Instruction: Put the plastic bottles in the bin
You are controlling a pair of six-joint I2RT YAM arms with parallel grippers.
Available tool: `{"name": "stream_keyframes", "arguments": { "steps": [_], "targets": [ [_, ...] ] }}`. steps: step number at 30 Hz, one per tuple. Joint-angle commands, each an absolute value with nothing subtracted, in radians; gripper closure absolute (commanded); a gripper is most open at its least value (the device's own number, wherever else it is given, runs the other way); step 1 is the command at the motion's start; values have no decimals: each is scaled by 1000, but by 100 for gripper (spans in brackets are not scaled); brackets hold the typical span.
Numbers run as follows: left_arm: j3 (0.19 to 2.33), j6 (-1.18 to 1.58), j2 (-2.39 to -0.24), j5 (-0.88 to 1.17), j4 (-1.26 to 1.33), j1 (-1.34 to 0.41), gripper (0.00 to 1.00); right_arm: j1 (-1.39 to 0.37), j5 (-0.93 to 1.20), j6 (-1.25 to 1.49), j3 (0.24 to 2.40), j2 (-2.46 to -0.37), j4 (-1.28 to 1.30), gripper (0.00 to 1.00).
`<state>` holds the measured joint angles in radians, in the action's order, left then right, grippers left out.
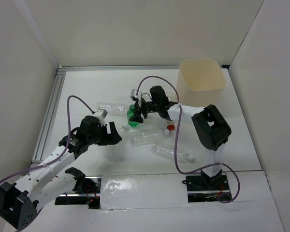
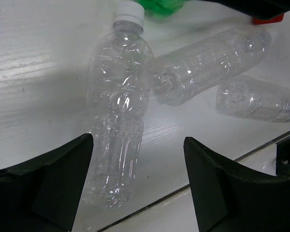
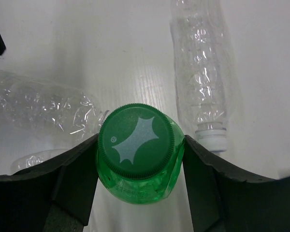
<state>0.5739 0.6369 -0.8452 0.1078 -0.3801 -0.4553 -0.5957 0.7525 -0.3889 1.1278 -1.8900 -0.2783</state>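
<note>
Within the right gripper (image 3: 140, 141), green bottle (image 3: 139, 150), cap toward wrist camera.

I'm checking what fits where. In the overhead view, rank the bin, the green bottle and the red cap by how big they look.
1. bin: by far the largest.
2. green bottle: much smaller, and only partly in sight.
3. red cap: the smallest.
</note>
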Motion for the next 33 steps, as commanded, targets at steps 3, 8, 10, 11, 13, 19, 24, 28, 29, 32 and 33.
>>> {"name": "stream_keyframes", "arguments": {
  "steps": [3, 8, 10, 11, 13, 19, 24, 28, 29, 32, 33],
  "targets": [
    [588, 652, -877, -10, -339, -525, 6, -581, 912, -465, 1307, -1818, -108, 71],
    [606, 643, -897, -89, -339, -546, 1, -505, 976, -407, 1587, -1718, 147, 75],
    [606, 631, -910, -109, -339, -555, 1, -473, 965, -343, 1659, -1694, 175, 75],
    [606, 630, -926, -118, -330, -555, 1, -439, 935, -316, 1693, -1684, 184, 75],
    [615, 618, -965, -118, -330, -566, 1, -396, 834, -276, 1794, -1672, 236, 77],
    [658, 591, -1054, -153, -350, -613, 1, -178, 667, -183, 1859, -1625, 333, 76],
    [667, 591, -1114, -173, -360, -634, 1, -63, 597, -183, 1786, -1546, 385, 76],
    [676, 611, -1172, -207, -373, -655, 1, -12, 542, -183, 1707, -1488, 394, 74],
    [676, 611, -1183, -219, -373, -655, 1, -12, 522, -192, 1707, -1488, 394, 73],
    [676, 636, -1224, -241, -382, -664, 1, 30, 499, -204, 1698, -1479, 455, 70],
    [676, 646, -1224, -250, -382, -673, 1, 41, 489, -215, 1698, -1479, 469, 63]
  ]
}}
